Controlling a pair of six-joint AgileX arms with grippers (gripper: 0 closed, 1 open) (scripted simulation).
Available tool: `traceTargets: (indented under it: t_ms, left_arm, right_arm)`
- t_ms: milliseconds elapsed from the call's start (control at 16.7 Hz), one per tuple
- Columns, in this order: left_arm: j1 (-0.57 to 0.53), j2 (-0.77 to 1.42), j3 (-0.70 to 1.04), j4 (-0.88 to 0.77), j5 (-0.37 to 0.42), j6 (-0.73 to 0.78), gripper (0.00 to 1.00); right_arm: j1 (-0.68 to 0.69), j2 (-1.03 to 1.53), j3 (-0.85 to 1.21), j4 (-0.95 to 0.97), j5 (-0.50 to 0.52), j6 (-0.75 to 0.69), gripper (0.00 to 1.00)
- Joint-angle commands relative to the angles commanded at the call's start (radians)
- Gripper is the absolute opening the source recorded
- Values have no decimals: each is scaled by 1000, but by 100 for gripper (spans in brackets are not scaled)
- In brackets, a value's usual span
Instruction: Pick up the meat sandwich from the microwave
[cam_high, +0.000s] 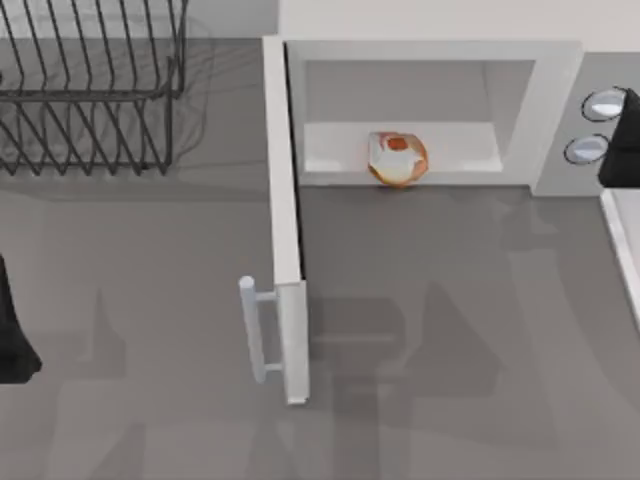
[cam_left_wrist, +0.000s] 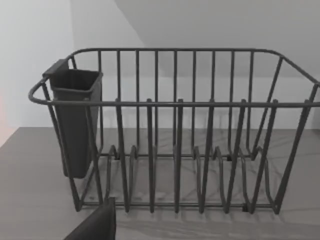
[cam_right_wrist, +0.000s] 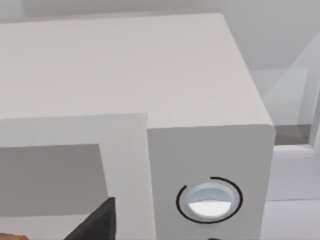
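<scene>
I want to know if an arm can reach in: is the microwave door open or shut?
Open. In the top view the door swings out toward the camera, baring the cavity where the sandwich sits at the front edge.

Meat sandwich inside open microwave

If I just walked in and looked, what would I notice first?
Probably the big white microwave at the back of the table, its door swung wide open. Right at the front edge of its cavity sits the little meat sandwich, the one bright orange thing here. A black wire rack stands at the back left.
</scene>
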Motion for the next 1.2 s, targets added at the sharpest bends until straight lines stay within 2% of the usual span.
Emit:
traceTargets:
  t_ms: [420, 720, 960, 1200]
  left_arm:
    - [0, 0, 0, 0, 0, 0, 100]
    - [0, 0, 0, 0, 0, 0, 100]
    - [0, 0, 0, 0, 0, 0, 100]
    - [0, 0, 0, 0, 0, 0, 100]
  right_arm:
    - [186, 725, 336, 262, 182, 79, 100]
    - [293, 1146, 531, 415, 288, 125, 100]
    - [348, 1361, 630, 492, 342, 148, 100]
    - [365, 1425, 660, 515, 358, 155, 100]
